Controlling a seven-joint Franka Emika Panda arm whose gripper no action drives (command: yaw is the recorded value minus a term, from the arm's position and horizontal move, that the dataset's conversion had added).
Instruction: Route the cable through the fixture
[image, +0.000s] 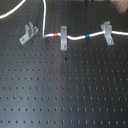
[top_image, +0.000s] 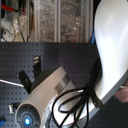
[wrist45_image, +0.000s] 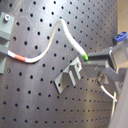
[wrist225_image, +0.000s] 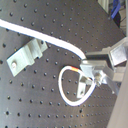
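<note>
Across the black perforated board (image: 65, 95), the cable (image: 75, 36) already threads the two forward-facing clips (image: 63, 36), leaving your diagonal fixture (wrist45_image: 70, 75) empty, so the gripper (wrist45_image: 88, 57) sits clenched on the cable well above its prongs, apparently to lay it in.

First exterior view: high, looking down at board (image: 65, 95). Second: close above arm (top_image: 112, 45). Wrist views: near board.
</note>
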